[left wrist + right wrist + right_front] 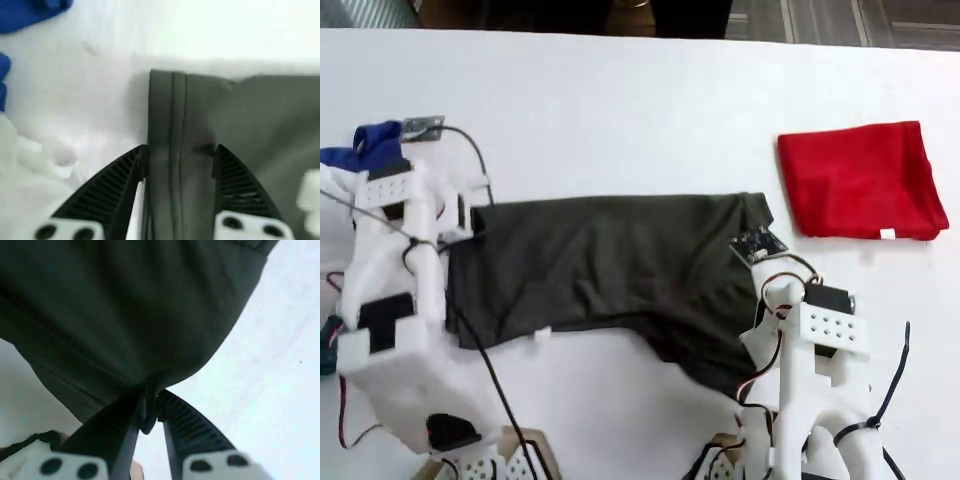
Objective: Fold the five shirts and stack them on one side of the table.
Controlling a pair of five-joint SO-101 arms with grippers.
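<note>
Bright, even light from above. White table point(620, 90) close to blown out in the high view; surface detail lost toward the far edge. Shadows soft and short: a faint grey band along the dark shirt point(240, 130) hem in the left wrist view. In the right wrist view the cloth is very dark, folds barely readable, with the table beyond glaring pale. Red shirt point(860, 180) evenly lit, no hot spots.

The folded shirt point(860, 180) lies right of the spread shirt point(610, 260).

White arms point(390, 270) carry black cables point(492, 372), ribbed black end effectors point(180, 150).
</note>
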